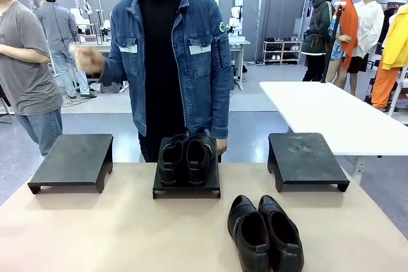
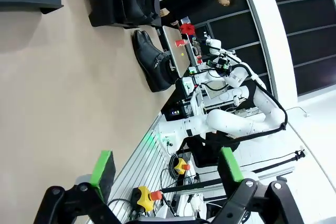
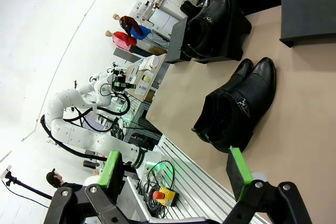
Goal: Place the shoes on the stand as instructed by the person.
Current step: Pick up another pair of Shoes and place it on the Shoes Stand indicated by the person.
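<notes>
Shoes (image 1: 264,234): one pair lies lower centre, second pair (image 1: 187,157) on the middle stand (image 1: 186,192). Your left gripper (image 2: 166,165) and right gripper (image 3: 174,167) gape wide, empty. Risk: the person's blurred hand (image 1: 89,60), upper left, leaves the target stand unclear.

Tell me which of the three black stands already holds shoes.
The middle stand, directly before the person, carries a pair of shoes; the left stand and right stand are bare.

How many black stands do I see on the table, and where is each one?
3. The left stand is bare, the middle stand carries a pair of shoes, the right stand is bare. None looks hidden.
</notes>
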Motion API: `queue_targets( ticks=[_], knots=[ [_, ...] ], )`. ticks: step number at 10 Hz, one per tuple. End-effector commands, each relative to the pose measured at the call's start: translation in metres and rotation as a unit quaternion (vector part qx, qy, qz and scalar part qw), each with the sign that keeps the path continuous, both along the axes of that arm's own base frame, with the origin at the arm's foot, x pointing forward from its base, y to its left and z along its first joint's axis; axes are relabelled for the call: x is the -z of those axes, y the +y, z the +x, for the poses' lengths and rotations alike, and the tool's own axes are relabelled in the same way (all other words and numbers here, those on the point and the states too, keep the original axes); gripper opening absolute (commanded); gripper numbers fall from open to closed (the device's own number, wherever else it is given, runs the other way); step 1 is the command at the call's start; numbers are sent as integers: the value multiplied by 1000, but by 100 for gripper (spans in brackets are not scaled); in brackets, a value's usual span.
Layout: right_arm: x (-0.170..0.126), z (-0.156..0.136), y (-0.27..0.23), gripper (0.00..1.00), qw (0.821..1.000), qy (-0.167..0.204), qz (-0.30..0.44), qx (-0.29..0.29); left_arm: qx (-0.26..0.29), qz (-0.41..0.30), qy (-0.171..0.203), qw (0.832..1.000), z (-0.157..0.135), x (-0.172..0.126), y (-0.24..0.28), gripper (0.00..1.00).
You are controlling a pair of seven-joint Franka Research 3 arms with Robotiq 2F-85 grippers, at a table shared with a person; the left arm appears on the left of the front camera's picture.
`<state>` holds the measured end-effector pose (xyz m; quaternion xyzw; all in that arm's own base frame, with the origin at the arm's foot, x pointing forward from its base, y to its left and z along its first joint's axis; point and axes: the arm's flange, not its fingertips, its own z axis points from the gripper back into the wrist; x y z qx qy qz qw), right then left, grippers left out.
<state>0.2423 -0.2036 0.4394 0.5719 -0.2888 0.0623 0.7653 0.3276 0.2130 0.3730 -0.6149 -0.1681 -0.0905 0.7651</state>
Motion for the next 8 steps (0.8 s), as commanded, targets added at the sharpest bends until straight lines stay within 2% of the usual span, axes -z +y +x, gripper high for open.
queue_targets(
  ticks=[1, 8],
  knots=[
    [-1, -1, -2, 100, 1000, -11, -1, -4, 6, -2, -6, 1000, -5, -3, -2, 100],
    [-1, -1, -2, 100, 1000, -11, -1, -4, 6, -2, -6, 1000, -5, -3, -2, 100]
  ],
)
